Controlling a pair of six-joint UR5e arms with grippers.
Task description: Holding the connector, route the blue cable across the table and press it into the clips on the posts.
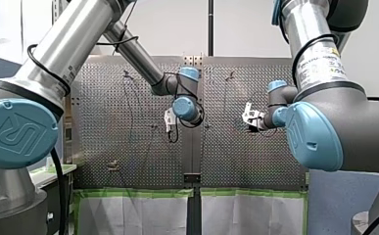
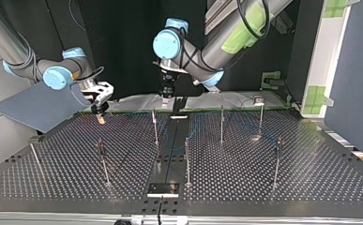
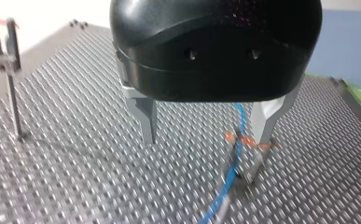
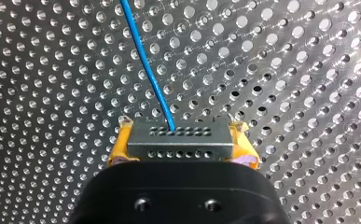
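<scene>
In the right wrist view my right gripper (image 4: pixel 180 133) is shut, its yellow pads (image 4: pixel 118 147) clamping a grey connector (image 4: pixel 178 139) with rows of holes. The blue cable (image 4: pixel 146 63) leaves the connector and runs ahead over the perforated table. My left gripper (image 3: pixel 206 140) hangs open just above the table, metal fingers (image 3: pixel 144 116) wide apart. The blue cable (image 3: pixel 234 165) passes by one of its fingers, through a post clip (image 3: pixel 244 142) with orange marks. In the top view my right gripper (image 2: pixel 99 107) is at the left, my left gripper (image 2: pixel 169 91) near the middle back.
Several thin posts with clips stand across the perforated table (image 2: pixel 273 187), such as one (image 2: pixel 186 159) near the middle and one (image 2: pixel 103 161) further left. Another clip post (image 3: pixel 3 51) stands off to one side of my left gripper. A black strip (image 2: pixel 162 189) runs down the centre.
</scene>
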